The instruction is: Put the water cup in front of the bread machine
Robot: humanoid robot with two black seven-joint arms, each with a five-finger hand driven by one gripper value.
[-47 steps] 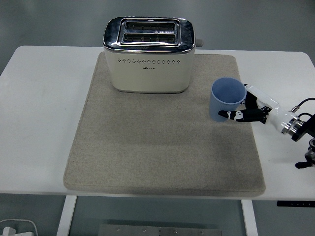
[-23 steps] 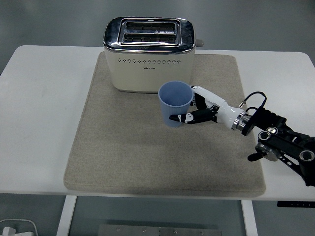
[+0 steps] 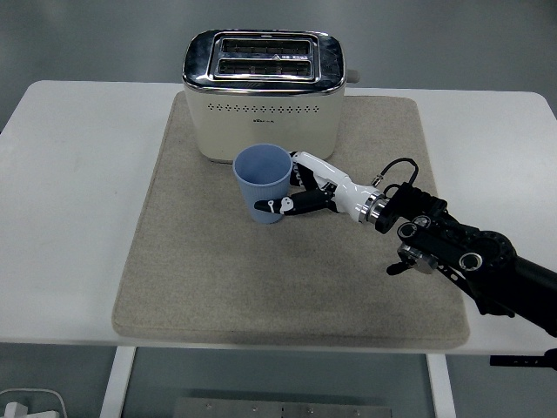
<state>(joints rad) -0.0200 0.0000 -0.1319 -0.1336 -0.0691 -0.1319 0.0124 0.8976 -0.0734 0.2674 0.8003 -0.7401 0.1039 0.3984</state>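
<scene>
A blue water cup (image 3: 264, 181) is upright over the beige mat (image 3: 218, 279), just in front of the cream and chrome bread machine (image 3: 264, 96). My right hand (image 3: 300, 190) reaches in from the right and is shut on the cup, with its fingers (image 3: 280, 207) curled around the cup's right side. I cannot tell whether the cup's base touches the mat. The left arm is out of view.
The mat covers the middle of the white table (image 3: 70, 192). My right forearm (image 3: 452, 252) with a black cable crosses the mat's right half. The toaster's lever (image 3: 354, 76) sticks out at its right end.
My right hand has carried the cup leftwards across the mat, from the right edge of the mat to a spot in front of the bread machine.
</scene>
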